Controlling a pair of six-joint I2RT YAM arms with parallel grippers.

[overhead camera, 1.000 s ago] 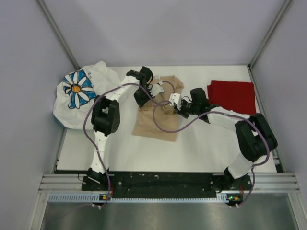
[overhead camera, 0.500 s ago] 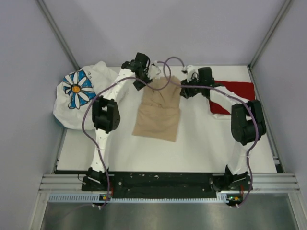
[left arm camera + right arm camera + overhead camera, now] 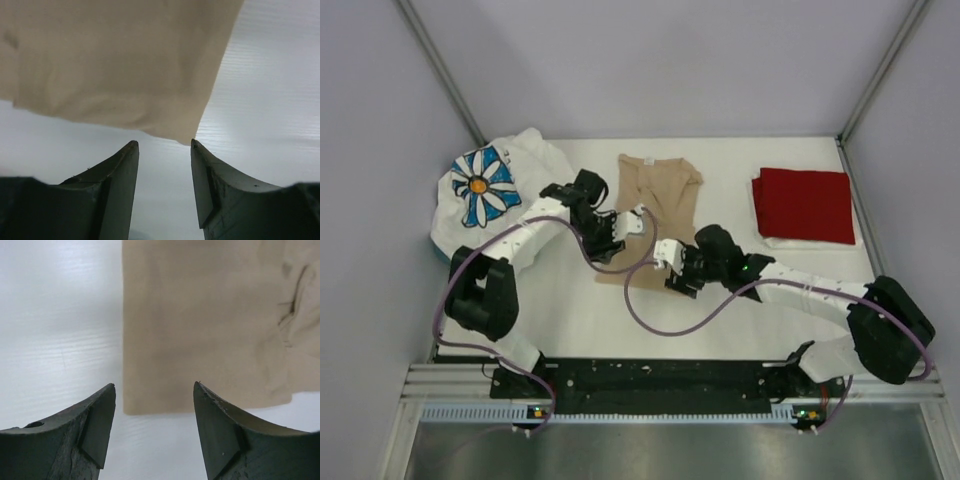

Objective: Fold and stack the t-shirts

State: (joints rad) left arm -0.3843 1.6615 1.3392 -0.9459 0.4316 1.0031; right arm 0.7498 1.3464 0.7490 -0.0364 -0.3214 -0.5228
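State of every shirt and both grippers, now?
tan shirt: partly folded, lying flat, not gripped
red shirt: folded, lying flat at far right
daisy shirt: unfolded, crumpled heap at far left
left gripper: open, empty, at a corner of the tan shirt
right gripper: open, empty, at the tan shirt's edge

Left gripper (image 3: pixel 162 145) and right gripper (image 3: pixel 154 385) opened, withdrawing nearward along tan t-shirt (image 3: pixel 660 195).

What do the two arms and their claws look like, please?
The left arm and right arm have white links and bulky black joints, each trailed by a looping purple cable. The left claw and right claw have dark, curved, tapering fingers.
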